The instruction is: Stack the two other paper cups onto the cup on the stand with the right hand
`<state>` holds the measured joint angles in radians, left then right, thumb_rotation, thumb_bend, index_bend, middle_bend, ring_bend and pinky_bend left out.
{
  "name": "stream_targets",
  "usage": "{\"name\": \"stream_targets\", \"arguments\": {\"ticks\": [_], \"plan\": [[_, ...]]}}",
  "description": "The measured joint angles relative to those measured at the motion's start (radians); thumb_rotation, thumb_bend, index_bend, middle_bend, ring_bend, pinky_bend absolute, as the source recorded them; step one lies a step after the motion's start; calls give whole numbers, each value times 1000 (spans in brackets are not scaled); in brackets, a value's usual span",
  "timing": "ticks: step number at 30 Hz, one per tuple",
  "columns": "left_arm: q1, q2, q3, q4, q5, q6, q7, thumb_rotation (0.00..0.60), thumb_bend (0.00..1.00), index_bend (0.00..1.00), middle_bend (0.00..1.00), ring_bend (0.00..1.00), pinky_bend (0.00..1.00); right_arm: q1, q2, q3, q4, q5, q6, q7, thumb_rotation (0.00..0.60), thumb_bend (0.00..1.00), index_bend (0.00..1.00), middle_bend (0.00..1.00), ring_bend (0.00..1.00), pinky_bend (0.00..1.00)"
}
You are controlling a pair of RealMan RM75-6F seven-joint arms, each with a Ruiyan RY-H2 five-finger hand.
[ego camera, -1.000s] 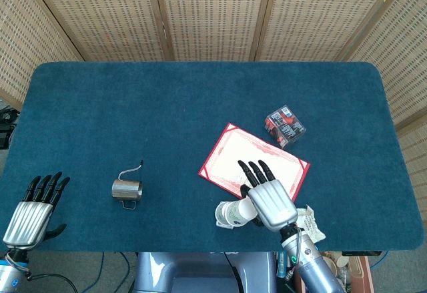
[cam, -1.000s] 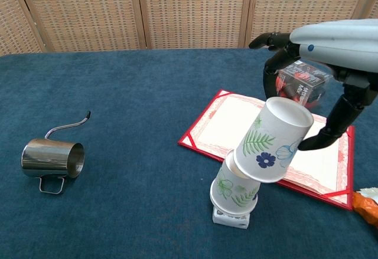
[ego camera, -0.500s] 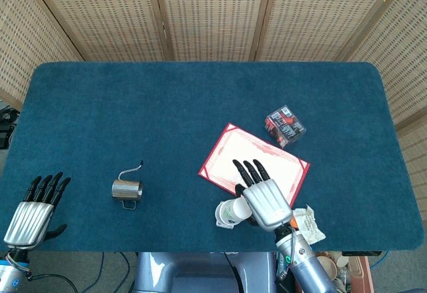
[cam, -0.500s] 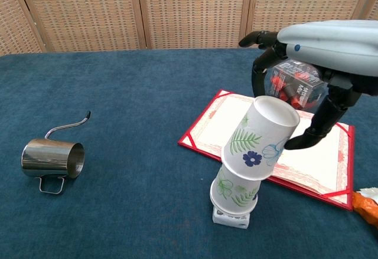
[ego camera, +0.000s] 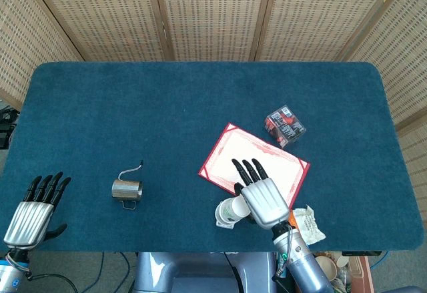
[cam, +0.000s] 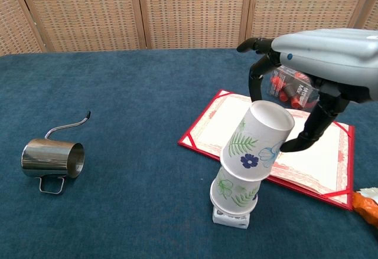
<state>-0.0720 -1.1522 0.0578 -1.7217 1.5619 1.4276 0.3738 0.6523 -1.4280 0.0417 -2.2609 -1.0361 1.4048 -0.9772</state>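
Floral paper cup [cam: 258, 150] tilts atop the stand cup [cam: 235, 191]

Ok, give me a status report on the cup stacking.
Right hand holds tilted paper cup over stand cup, not seated. Left hand open, idle. Nothing blocking.

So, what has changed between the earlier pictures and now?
The right hand has carried the upper paper cup leftward, over the cup on the stand; it is still tilted and held, not let go. The left hand, steel pitcher, red folder and battery pack stayed in place.
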Motion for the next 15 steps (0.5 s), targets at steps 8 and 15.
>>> {"name": "stream_targets", "arguments": {"ticks": [8, 15], "plan": [[1, 1, 0, -2, 0, 1, 0, 600, 185, 0, 0, 0, 0, -6, -21, -6, 4, -8, -3, -1, 600, 101, 519, 7, 0, 0], [1, 3, -1, -3, -2, 1, -3, 600, 184, 0, 0, 0, 0, -11, -37, -17, 23, -10, -9, -4, 600, 101, 375, 0, 0, 0]]}}
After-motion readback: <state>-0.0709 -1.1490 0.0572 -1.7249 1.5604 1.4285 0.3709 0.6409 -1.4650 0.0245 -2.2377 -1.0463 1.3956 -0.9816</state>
